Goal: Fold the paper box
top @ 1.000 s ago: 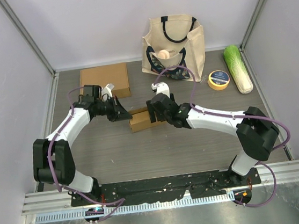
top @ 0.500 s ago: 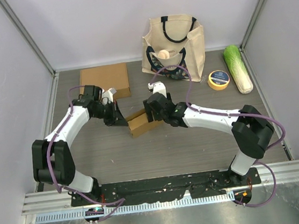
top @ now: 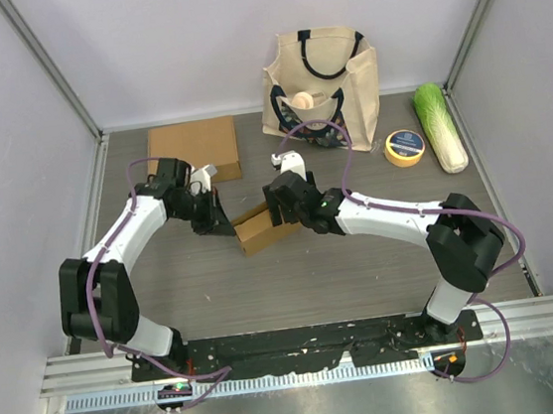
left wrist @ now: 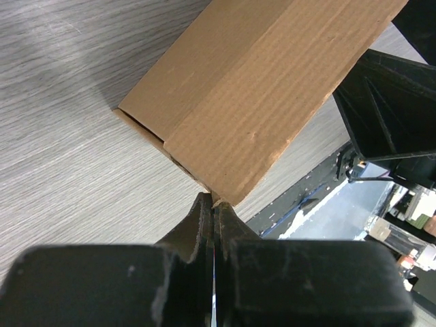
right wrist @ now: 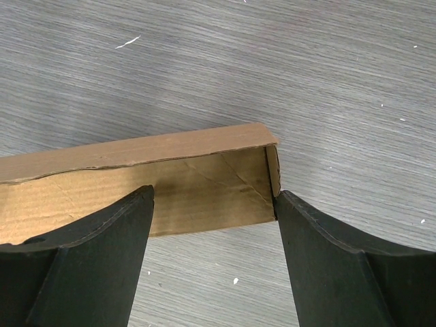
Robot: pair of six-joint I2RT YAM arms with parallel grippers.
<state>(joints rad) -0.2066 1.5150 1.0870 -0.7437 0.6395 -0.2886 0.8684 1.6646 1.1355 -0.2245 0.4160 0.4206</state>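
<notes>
The paper box (top: 256,229) is a brown cardboard sleeve lying slanted in the middle of the table. In the left wrist view its closed long face (left wrist: 259,88) fills the top. My left gripper (left wrist: 215,201) is shut, with the box's near corner pinched at its tips; from above, the left gripper (top: 226,220) sits at the box's left end. My right gripper (top: 279,207) is at the box's right end. In the right wrist view the right gripper (right wrist: 214,193) stands open across the box's open side (right wrist: 197,191), with the right fingertip (right wrist: 286,204) against the end wall.
A flat cardboard box (top: 193,149) lies at the back left. A tote bag (top: 320,77) stands at the back centre, with a yellow tape roll (top: 404,147) and a green cabbage (top: 440,126) to its right. A metal rail (top: 303,349) runs along the near edge.
The box has turned and slid a little toward the near left. Both grippers moved with it and kept their openings.
</notes>
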